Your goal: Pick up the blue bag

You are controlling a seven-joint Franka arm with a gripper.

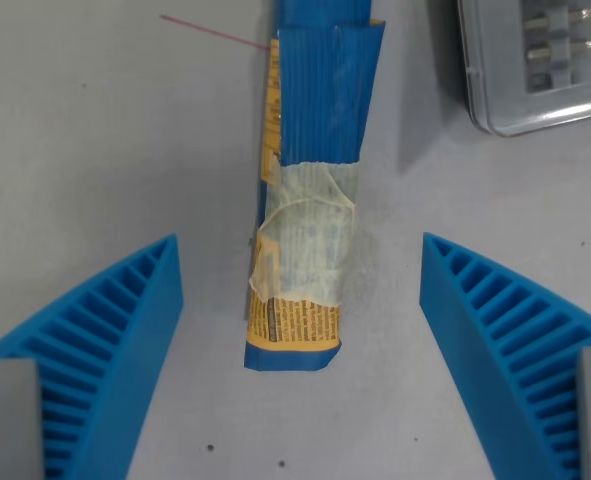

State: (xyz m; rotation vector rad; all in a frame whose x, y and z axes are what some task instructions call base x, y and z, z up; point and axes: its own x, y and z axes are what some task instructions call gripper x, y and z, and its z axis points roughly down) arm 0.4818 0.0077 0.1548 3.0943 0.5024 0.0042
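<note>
The blue bag [310, 190] lies lengthwise on the grey table, running from the top edge of the wrist view to well below its middle. It is a narrow blue packet with a yellow printed side and a patch of clear tape across its lower half. My gripper [300, 265] is open above it. One blue ribbed finger [125, 330] stands at the wrist view's left of the bag and the other blue ribbed finger [500, 330] at its right. Both fingers are apart from the bag, which sits between them.
A clear plastic case [535, 60] with small metal parts inside lies at the top right corner. A thin pink line [215, 33] crosses the table at the top left. The table surface [85, 150] is plain grey.
</note>
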